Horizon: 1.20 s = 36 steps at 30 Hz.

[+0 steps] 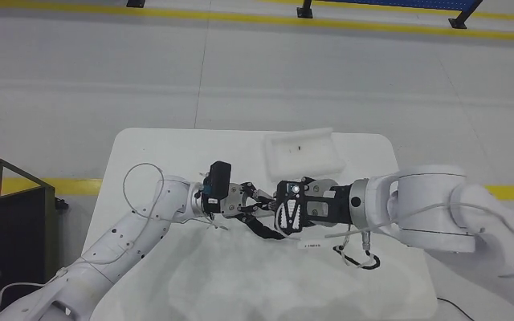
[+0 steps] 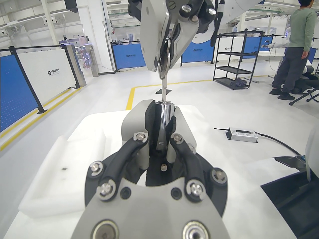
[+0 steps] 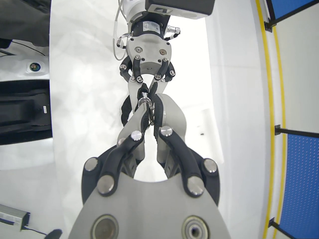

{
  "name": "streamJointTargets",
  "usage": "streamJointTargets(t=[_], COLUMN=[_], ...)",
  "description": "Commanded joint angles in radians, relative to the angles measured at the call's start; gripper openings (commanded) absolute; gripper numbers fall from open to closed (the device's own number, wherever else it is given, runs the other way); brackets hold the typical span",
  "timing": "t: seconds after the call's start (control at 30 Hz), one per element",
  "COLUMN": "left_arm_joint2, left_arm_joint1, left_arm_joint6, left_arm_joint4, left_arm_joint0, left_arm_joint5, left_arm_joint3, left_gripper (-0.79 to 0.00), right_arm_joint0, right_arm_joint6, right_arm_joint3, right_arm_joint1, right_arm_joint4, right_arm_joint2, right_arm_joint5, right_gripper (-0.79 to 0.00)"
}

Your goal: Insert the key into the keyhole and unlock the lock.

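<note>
**Lock**: chrome cylinder, gripped lengthwise in the left jaws, which are closed tight on its body. It is held above the middle of the counter, with its keyhole end turned right, toward the other arm. A black ribbed cable droops beside it and appears to belong to it.

**Key**: head pinched flat in the right jaws, which are closed on it. The blade is in line with the lock and its tip meets the keyhole end. It seems to have just entered, but the depth cannot be told.

**Tray**: white, on the far side of the counter, apart from both arms.

**Progress:**
- Done, by appearance: lock and key are both lifted and lined up, and the tip is at the keyhole.
- Left: bare blade shows between the head and the lock, so the key likely needs pushing home and then turning. Nothing shows the lock released.
</note>
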<state>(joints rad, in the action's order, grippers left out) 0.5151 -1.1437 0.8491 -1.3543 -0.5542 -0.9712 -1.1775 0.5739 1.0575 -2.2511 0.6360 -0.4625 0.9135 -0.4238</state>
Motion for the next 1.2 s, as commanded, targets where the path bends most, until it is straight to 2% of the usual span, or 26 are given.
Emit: streamJointTargets(t=[0.0, 0.17, 0.2, 0.23, 0.27, 0.5, 0.63, 0.67, 0.7, 0.77, 0.8, 0.83, 0.87, 0.9, 1.17], left_arm_joint2=[-0.001, -0.004, -0.005, -0.005, -0.005, -0.003, -0.015, -0.017, -0.021, -0.023, -0.024, -0.025, -0.025, -0.023, 0.029], left_arm_joint1=[0.001, 0.003, 0.003, 0.004, 0.005, 0.015, 0.015, 0.014, 0.013, 0.011, 0.009, 0.008, 0.006, 0.005, 0.003], left_arm_joint6=[0.008, 0.019, 0.021, 0.021, 0.022, 0.025, -0.063, -0.085, -0.11, -0.142, -0.158, -0.168, -0.175, -0.175, -0.094], left_arm_joint4=[-0.011, -0.03, -0.035, -0.041, -0.052, -0.189, -0.301, -0.321, -0.341, -0.36, -0.367, -0.371, -0.371, -0.365, -0.298], left_arm_joint0=[0.001, 0.005, 0.006, 0.008, 0.011, 0.032, 0.051, 0.054, 0.058, 0.064, 0.066, 0.067, 0.068, 0.067, 0.086], left_arm_joint5=[0.008, 0.019, 0.021, 0.022, 0.022, 0.033, 0.062, 0.069, 0.072, 0.072, 0.072, 0.068, 0.065, 0.064, 0.067], left_arm_joint3=[0.001, 0.0, 0.001, 0.004, 0.01, 0.092, 0.118, 0.12, 0.12, 0.12, 0.121, 0.122, 0.124, 0.127, 0.149], left_gripper=[-0.785, -0.785, -0.785, -0.785, -0.785, -0.785, -0.785, -0.668, -0.606, -0.61, -0.591, -0.539, -0.36, 0.0, 0.0], right_arm_joint0=[0.014, 0.043, 0.048, 0.051, 0.055, 0.091, 0.129, 0.138, 0.148, 0.165, 0.172, 0.179, 0.185, 0.192, 0.199], right_arm_joint6=[0.006, -0.001, -0.006, -0.006, -0.007, -0.034, -0.074, -0.083, -0.091, -0.113, -0.122, -0.133, -0.146, -0.161, -0.278], right_arm_joint3=[-0.007, -0.019, -0.019, -0.019, -0.02, 0.01, 0.035, 0.042, 0.052, 0.068, 0.077, 0.087, 0.097, 0.108, 0.238], right_arm_joint1=[-0.002, -0.006, -0.006, -0.006, -0.006, -0.008, -0.012, -0.012, -0.013, -0.013, -0.013, -0.013, -0.013, -0.012, 0.004], right_arm_joint4=[0.018, 0.042, 0.046, 0.045, 0.046, 0.063, 0.077, 0.079, 0.083, 0.092, 0.093, 0.094, 0.095, 0.098, 0.111], right_arm_joint2=[0.013, 0.034, 0.036, 0.039, 0.041, 0.066, 0.088, 0.093, 0.096, 0.102, 0.104, 0.107, 0.109, 0.11, 0.102], right_arm_joint5=[0.035, 0.06, 0.059, 0.058, 0.058, 0.049, 0.047, 0.042, 0.037, 0.026, 0.017, 0.011, 0.004, -0.004, -0.099], right_gripper=[-0.785, -0.785, -0.674, -0.12, 0.0, 0.0, 0.0, 0.0, 0.0, 0.0, 0.0, 0.0, 0.0, 0.0, 0.0])
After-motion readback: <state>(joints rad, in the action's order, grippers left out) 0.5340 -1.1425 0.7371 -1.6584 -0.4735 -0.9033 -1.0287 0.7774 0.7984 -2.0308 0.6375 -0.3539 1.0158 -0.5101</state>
